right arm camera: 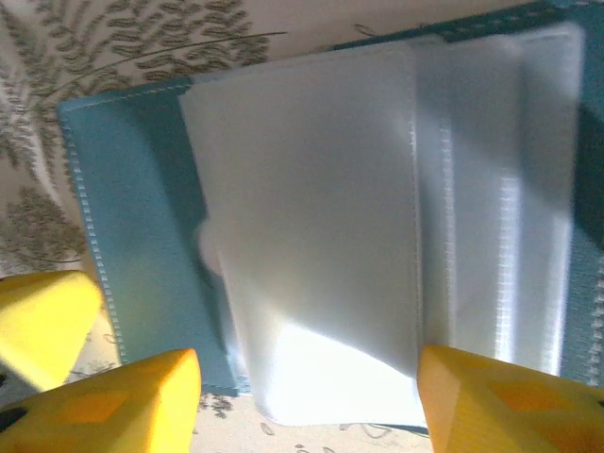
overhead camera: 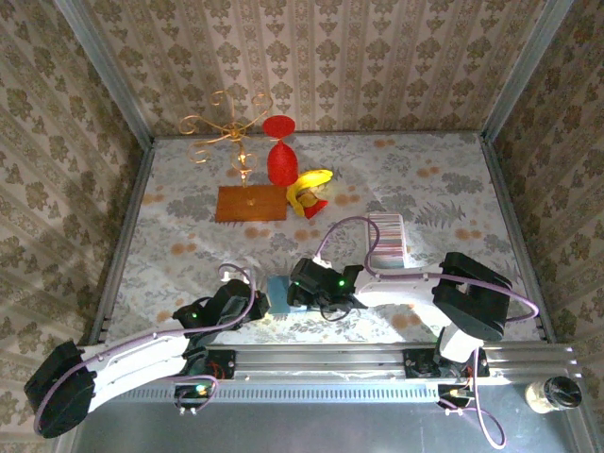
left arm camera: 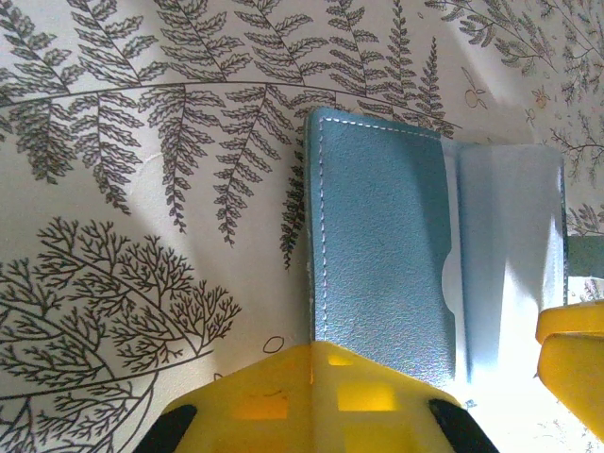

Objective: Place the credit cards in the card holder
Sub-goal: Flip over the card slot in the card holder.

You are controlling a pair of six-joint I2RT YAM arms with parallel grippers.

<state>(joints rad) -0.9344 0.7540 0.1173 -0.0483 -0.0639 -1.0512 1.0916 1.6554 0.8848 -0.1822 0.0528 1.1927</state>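
We see the left tool closed tight, pinching the near edge of the teal pouch, which lies open and flat on the desk straight ahead of it. The right tool stands wide, its fingers on either side of the pouch's clear sleeves, with nothing gripped. The two tools face each other across the pouch. The card holder lies behind the right tool, well apart from both

Teal pouch — grained, matt, leather-like — with glossy clear plastic sleeves, left gripper in smooth yellow plastic.
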